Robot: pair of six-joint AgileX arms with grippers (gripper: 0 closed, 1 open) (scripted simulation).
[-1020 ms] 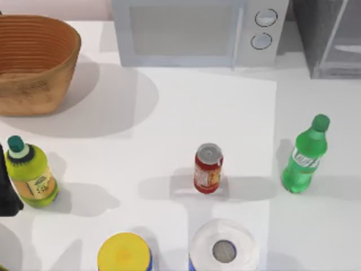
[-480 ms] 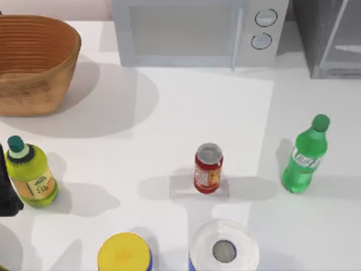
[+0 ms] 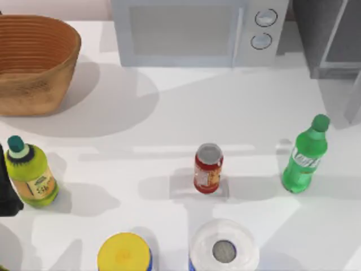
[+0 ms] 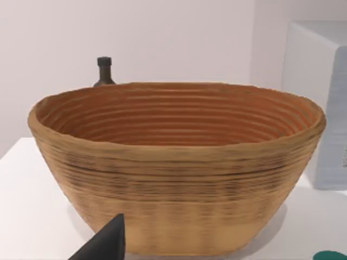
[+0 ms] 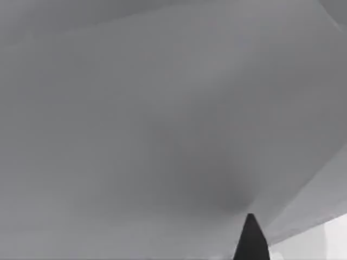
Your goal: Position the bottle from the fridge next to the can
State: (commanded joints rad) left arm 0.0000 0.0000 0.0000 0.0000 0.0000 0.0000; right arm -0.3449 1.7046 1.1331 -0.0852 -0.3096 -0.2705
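A slim translucent green plastic bottle (image 3: 304, 157) with green cap and white-green label stands upright on the white desk (image 3: 169, 124), near its right edge; the small red drink can (image 3: 208, 168) with silver top stands upright near the middle of the desk, to the bottle's left, with bare desk between them; they are apart, not touching. The grey metal-framed fridge (image 3: 330, 36) with its glass-panelled door sits at the desk's far right corner, just beside the white microwave (image 3: 197, 31) with two round knobs along the far edge.

Your left arm's dark bulk (image 3: 7, 189) sits at the desk's left edge, just beside the stout yellow-green bottle (image 3: 31, 172) with teal cap; in the left wrist view one dark fingertip (image 4: 105, 244) of the left pincer points toward the woven brown basket (image 4: 173, 168), which sits at the far left corner; you cannot tell whether that pincer is wide or narrow. The right wrist view gives you one dark fingertip (image 5: 252, 238) of the right pincer against a plain grey surface; its width cannot be told either.

Along the near edge stand a wide yellow-lidded jar (image 3: 124, 254) and a white roll (image 3: 224, 248) with grey core.
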